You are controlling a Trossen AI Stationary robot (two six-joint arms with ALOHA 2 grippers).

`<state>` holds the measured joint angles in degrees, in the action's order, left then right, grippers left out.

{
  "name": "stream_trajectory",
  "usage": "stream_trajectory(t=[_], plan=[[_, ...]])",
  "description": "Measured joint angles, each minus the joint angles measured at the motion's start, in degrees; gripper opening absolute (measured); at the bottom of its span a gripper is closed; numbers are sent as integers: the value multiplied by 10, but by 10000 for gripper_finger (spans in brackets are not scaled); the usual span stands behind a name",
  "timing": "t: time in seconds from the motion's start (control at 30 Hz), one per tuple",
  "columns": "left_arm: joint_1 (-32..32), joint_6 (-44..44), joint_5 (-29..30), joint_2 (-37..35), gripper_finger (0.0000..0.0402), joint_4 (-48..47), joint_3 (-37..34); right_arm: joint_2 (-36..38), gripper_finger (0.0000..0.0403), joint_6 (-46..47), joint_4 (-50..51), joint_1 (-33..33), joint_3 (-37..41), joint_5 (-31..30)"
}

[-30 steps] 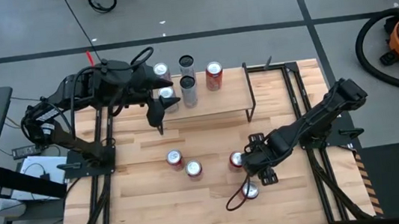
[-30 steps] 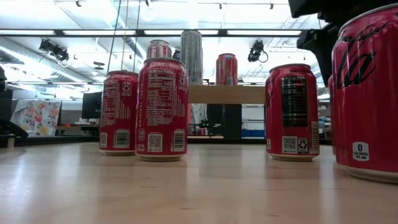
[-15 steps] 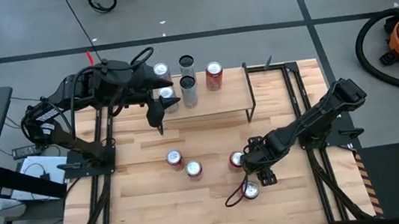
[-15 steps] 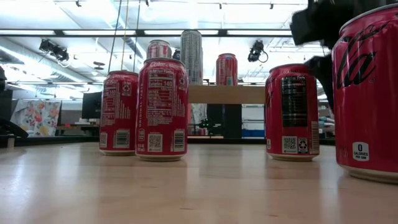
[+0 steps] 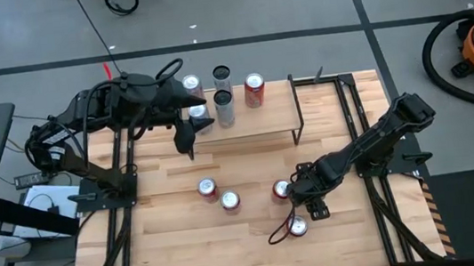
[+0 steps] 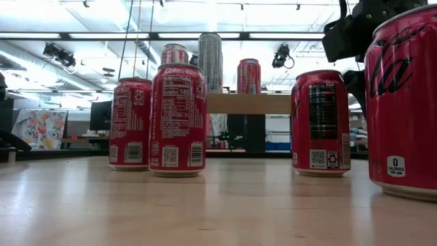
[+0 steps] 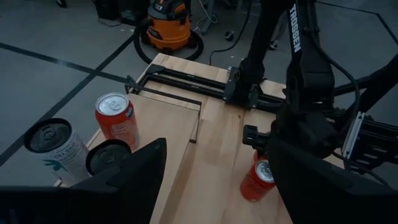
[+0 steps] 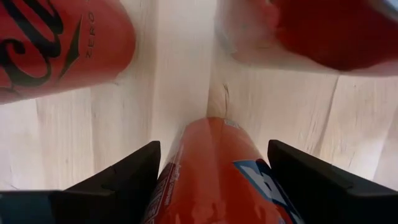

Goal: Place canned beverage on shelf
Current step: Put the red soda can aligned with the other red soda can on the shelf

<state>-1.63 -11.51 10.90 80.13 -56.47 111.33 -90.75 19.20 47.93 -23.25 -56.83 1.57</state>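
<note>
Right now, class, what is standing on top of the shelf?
On the shelf stand two red cans, two tall dark-topped cans and a silver-topped can. The left gripper partly covers the shelf's left end.

"TROSSEN" on the right arm, "ZERO" on a red can, "0 CALORIES" on the nearest can.

Four red cans upright mid-table; shelf, light wood on black legs, at far edge w/ more cans.
</note>
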Motion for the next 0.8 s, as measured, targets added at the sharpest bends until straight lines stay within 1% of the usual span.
stream_trajectory(t=[0.27,0.43,0.53,0.7,0.8], plan=[[0,6,0,0,288,0,0,-2,292,-34,80,32,-55,2],[-1,7,0,0,288,0,0,0,293,-59,102,63,-92,2],[-1,7,0,0,288,0,0,0,293,-81,142,86,-123,-9],[-1,8,0,0,288,1,0,0,294,-115,173,126,-165,-24],[-1,10,0,0,288,1,0,0,293,-134,172,145,-183,-29]])
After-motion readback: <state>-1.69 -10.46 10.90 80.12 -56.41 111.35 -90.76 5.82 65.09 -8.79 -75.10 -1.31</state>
